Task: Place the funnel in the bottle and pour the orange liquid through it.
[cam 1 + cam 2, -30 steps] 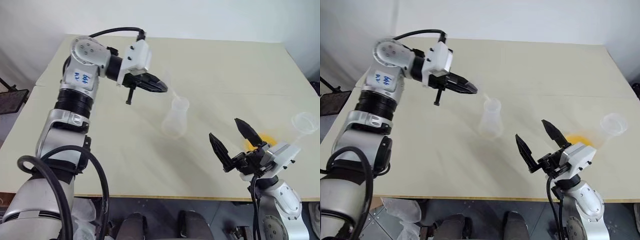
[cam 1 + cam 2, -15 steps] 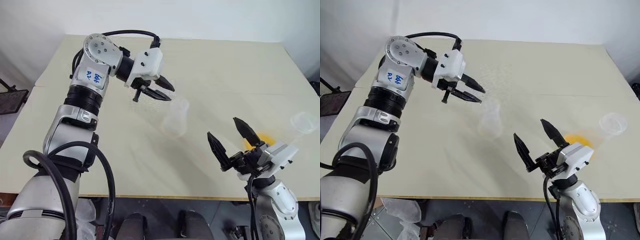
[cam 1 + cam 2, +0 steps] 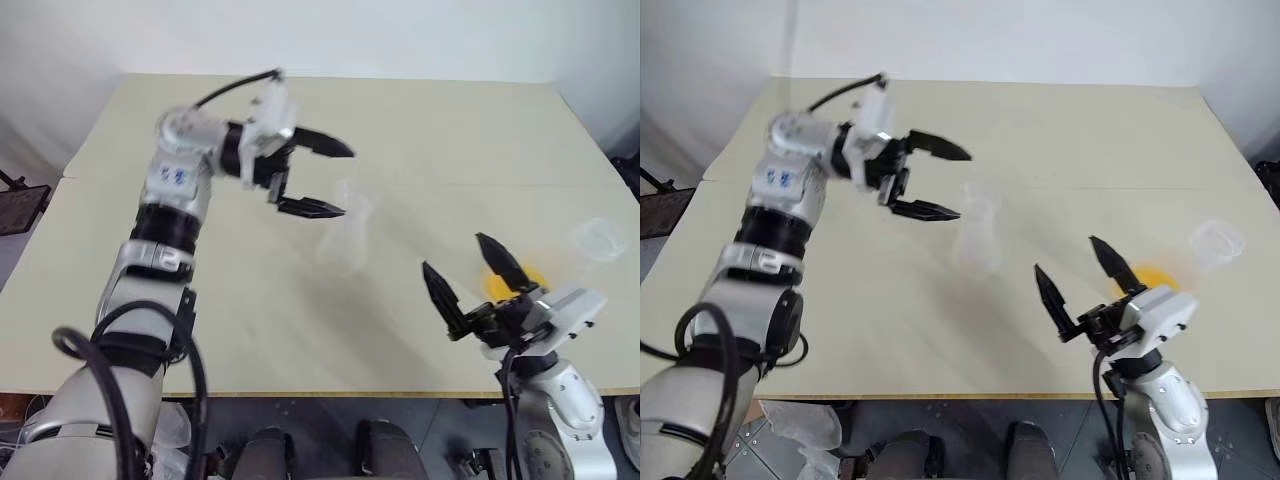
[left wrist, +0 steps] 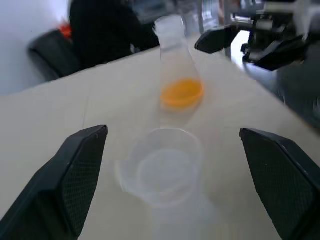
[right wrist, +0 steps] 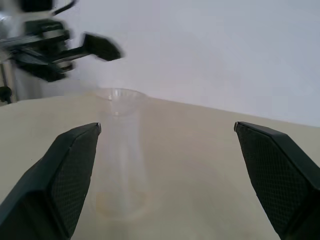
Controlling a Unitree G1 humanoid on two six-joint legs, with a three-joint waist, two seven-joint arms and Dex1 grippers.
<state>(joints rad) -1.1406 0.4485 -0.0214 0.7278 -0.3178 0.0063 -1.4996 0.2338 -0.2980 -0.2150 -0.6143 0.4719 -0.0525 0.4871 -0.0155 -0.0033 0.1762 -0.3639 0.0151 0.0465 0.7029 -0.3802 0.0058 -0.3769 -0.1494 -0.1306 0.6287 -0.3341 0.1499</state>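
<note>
Nearest, the right gripper (image 3: 470, 270) hung with jaws apart beside the flask of orange liquid (image 3: 520, 282), while mid-table the funnel (image 4: 162, 165) sat in the bottle (image 3: 347, 235), where the gaping left gripper (image 3: 335, 180) could, I judged, knock both over.

Bottle (image 3: 347, 232) mid-table (image 3: 250, 320); liquid-filled flask (image 3: 590, 250) far right.

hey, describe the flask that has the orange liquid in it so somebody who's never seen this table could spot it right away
Start at the beige table and go to its right edge. There, just beyond the open right gripper, stands a clear flask with a wide base and short neck. Unlike the empty flask at mid-table, it has orange liquid pooled in its base.
</note>
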